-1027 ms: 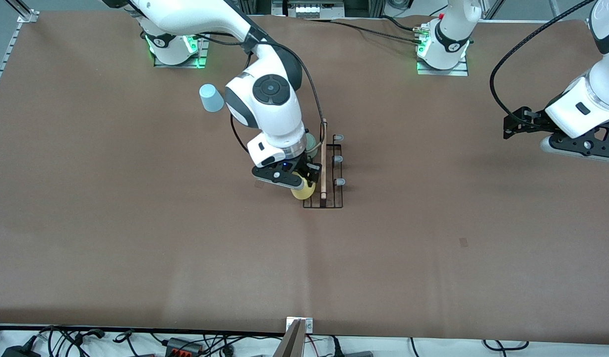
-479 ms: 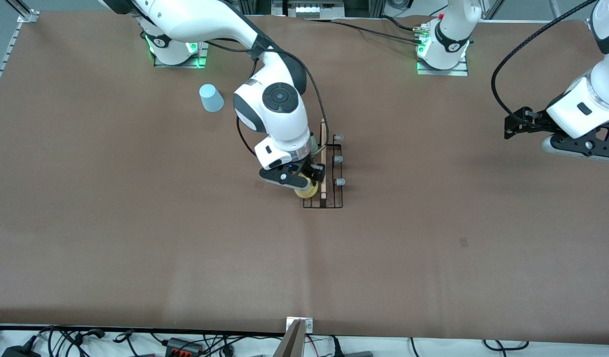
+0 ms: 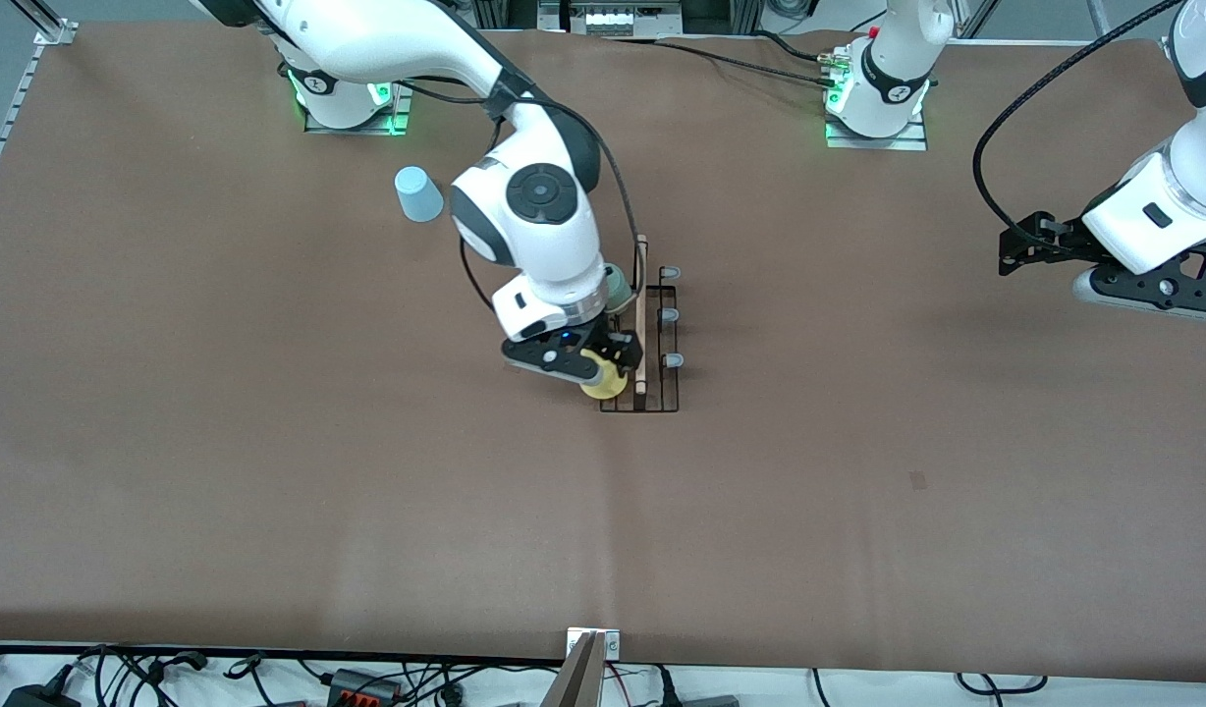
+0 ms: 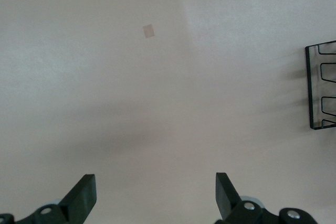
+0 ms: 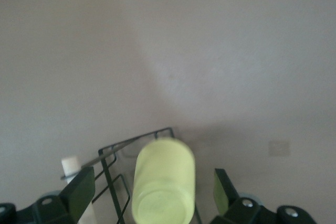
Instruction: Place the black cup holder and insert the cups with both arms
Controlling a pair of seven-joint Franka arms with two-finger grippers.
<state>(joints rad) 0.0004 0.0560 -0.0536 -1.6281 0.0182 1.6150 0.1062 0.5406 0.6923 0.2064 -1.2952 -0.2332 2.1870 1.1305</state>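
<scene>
- I count two arms. The right arm (image 3: 436, 59) reaches over the rack; the left arm (image 3: 1168, 196) waits over the table (image 3: 269, 442) at its own end.
- One rack (image 3: 657, 393) sits mid-table. I see three capped prongs; the other prongs are hidden.
- Three cups: the blue cup (image 3: 418, 193) stands apart, toward the right arm's base; the green cup (image 3: 618, 285) is mostly hidden by the wrist; the yellow cup (image 5: 164, 179) sits on the rack.
- Right gripper (image 5: 152, 192): fingers spread either side of the yellow cup, no contact visible.
- Left gripper (image 4: 155, 195): fingers wide apart, holding nothing.
</scene>
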